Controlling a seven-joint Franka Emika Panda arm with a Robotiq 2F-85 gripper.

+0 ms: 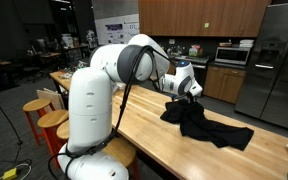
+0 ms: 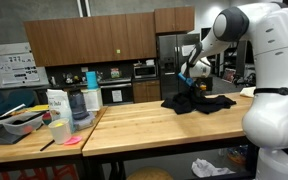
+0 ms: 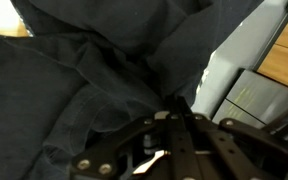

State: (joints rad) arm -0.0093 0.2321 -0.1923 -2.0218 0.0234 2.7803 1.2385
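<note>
- Two wooden tabletops (image 2: 149,126), set edge to edge.
- One black cloth (image 1: 209,127), heaped on a tabletop.
- One white robot arm (image 1: 92,95).
- Round wooden stools (image 1: 36,105): two plainly seen, two more partly hidden behind the robot's base.
- One microwave (image 2: 144,71).
- One steel refrigerator (image 1: 274,60).
- One white carton (image 2: 56,100).

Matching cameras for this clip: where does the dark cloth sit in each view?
Exterior view: dark cloth right of centre on the wooden table, under the gripper.
Exterior view: cloth centre-right, at the table's far end.
Wrist view: cloth fills left and centre.
Shared landmark: the shut gripper on the cloth's raised fold.
</note>
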